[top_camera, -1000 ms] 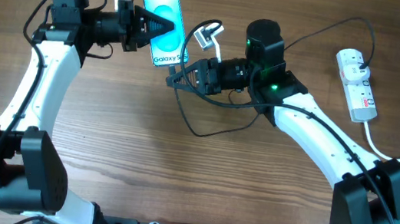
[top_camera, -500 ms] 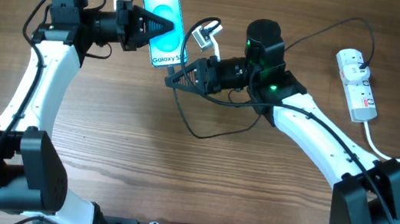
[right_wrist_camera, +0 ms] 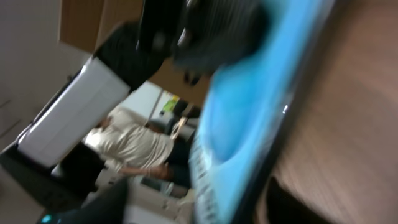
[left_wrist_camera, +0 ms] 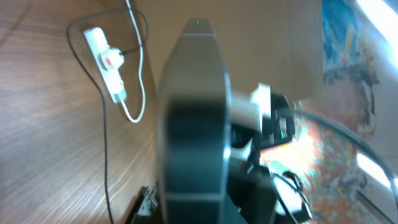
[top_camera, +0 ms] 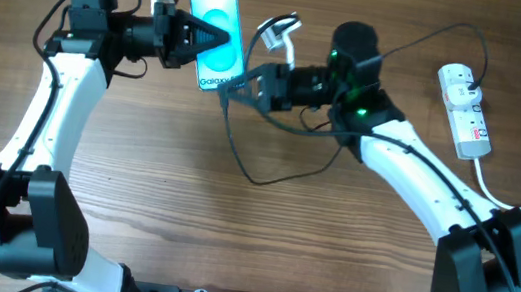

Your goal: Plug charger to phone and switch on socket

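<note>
I had the left gripper clenched on the phone, held toward the far left of the table with its cyan screen facing the overhead camera. The right gripper sat right at the phone's lower end. Its jaws were opening. The charger cable dropped from that end, looped across the wood under the right arm, then arced up to the socket. The socket lay well apart, near the right edge, and its thick white cord trailed off that side. Bare wood stretched between the 2 arms toward the near edge. On the phone's white strip I read "Galaxy"; the rest I could not make out
</note>
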Controlling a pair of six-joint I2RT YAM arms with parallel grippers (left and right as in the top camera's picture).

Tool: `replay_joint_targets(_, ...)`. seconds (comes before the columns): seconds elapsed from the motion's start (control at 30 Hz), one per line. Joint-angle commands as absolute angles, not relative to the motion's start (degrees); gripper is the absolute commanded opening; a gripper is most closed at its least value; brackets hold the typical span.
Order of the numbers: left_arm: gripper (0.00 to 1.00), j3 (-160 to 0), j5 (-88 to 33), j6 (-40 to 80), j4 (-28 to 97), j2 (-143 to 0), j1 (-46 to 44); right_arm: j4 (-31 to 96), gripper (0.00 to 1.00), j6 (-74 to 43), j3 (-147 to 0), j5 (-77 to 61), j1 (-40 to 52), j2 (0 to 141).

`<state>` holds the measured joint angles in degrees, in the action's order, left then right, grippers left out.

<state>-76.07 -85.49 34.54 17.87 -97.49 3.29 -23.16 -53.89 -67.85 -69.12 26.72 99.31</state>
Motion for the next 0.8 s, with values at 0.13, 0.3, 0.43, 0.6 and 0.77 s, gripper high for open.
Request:
replay_joint_targets(0.13,0.04,-76.0,-89.1,31.1,17.7,-96.6,2.5,-23.1,0.96,-48.9,-68.9,-71.7,22.0,98.5)
replay_joint_targets(0.3,0.04,-76.0,-89.1,30.3,17.8,-96.6,-0.1,-23.2,0.67,-48.0,-68.9,-73.6,22.1,98.5)
replay_joint_targets(0.43,0.04,-76.0,-86.8,28.7,17.8,-96.6,-1.9,-23.1,0.23,-48.1,-68.9,-73.7,22.1,98.5)
replay_joint_targets(0.6,0.04,-76.0,-86.5,28.7,17.8,-96.6,-2.5,-23.2,0.24,-48.0,-68.9,-74.8,22.1,98.5)
replay_joint_targets(0.77,0.04,-76.0,-84.3,28.7,17.7,-96.6,-2.5,-23.0,0.38,-48.1,-68.9,-76.5,22.7,98.5)
